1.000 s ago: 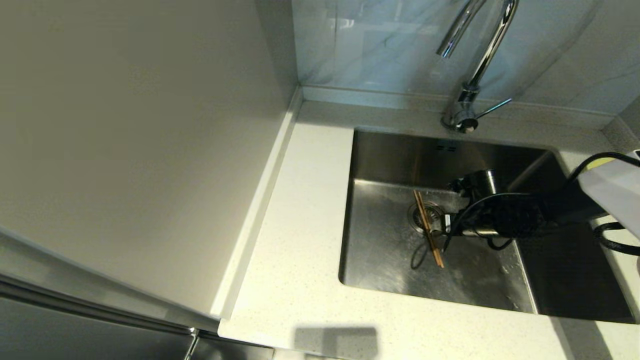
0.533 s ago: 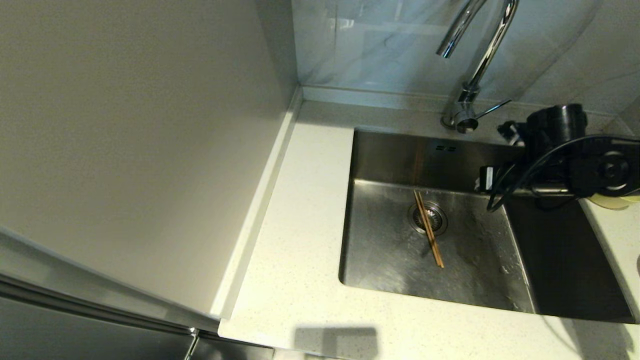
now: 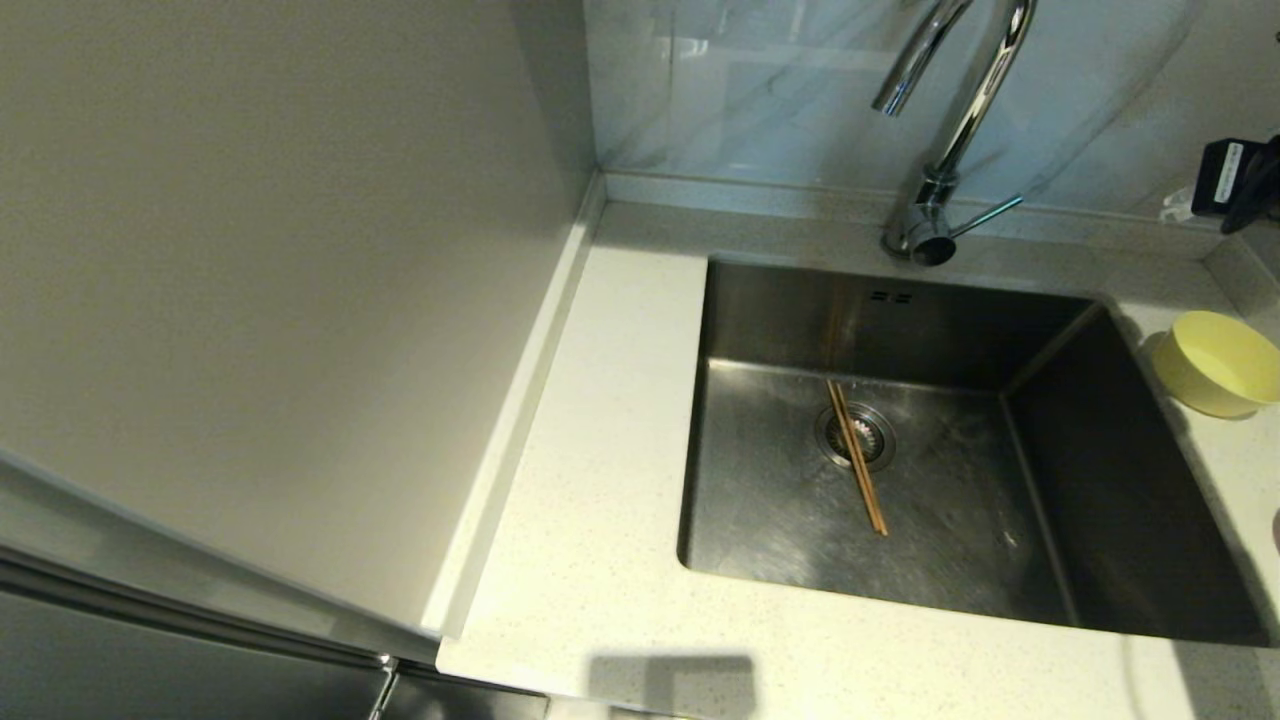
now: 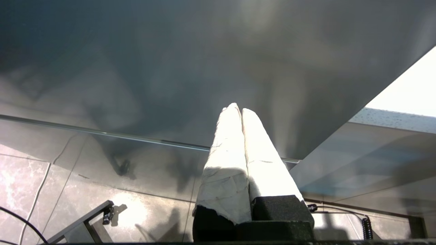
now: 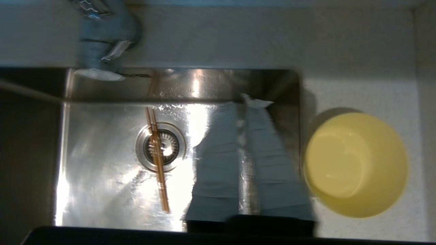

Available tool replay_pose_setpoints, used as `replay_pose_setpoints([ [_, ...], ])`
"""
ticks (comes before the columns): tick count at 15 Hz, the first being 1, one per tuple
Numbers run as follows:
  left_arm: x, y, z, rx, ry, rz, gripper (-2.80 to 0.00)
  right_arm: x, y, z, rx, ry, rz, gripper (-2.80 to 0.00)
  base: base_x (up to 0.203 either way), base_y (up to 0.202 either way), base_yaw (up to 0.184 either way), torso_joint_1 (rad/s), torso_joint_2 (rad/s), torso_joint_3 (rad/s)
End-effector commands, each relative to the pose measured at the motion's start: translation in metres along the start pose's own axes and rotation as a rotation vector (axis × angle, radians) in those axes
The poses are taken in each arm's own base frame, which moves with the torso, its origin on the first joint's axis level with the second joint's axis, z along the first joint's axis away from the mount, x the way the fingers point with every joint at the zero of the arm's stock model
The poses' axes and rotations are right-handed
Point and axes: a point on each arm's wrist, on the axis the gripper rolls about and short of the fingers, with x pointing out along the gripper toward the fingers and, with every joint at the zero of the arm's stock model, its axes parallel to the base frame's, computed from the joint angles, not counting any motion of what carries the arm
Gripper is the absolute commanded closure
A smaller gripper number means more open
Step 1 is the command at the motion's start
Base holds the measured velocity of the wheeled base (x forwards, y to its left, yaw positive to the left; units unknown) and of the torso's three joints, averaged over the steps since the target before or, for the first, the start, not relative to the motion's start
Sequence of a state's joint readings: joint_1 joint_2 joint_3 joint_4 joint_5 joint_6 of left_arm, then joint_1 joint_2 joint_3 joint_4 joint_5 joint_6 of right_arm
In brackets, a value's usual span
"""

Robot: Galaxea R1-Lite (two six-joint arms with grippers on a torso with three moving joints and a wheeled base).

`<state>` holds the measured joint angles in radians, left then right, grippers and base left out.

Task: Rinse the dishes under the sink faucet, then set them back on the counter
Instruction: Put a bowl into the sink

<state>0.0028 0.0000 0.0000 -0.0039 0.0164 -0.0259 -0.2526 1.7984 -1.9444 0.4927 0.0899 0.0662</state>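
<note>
In the head view we see a dark scrap of the right arm [image 3: 1240, 180] at the right edge; its tool's pale fingertips show in that picture. The faucet [image 3: 950, 120] loses the top of its curve at the upper edge, and the sink [image 3: 1150, 560] runs off at the lower right. In the right wrist view the faucet base is smeared, and the tool [image 5: 244, 102] hides part of the sink floor.

Open sink [image 3: 780, 520] below my pincer; chopsticks [image 3: 857, 458] lie across its drain, the faucet [image 3: 950, 120] arches at the far rim, a yellow bowl [image 3: 1215, 362] stands right.
</note>
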Motion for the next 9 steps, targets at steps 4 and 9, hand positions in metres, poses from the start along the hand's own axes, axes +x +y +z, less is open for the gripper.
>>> replay_pose_setpoints([
  [4,0.0,0.0,0.0,0.0,-0.004,0.001,0.0,0.049,-0.035,-0.018,0.039,0.102,-0.063,-2.8,0.0,0.0,0.0,0.0,0.0,0.0],
  [9,0.0,0.0,0.0,0.0,-0.004,0.001,0.0,0.079,-0.073,-0.033,0.068,0.118,-0.135,-2.8,0.0,0.0,0.0,0.0,0.0,0.0],
])
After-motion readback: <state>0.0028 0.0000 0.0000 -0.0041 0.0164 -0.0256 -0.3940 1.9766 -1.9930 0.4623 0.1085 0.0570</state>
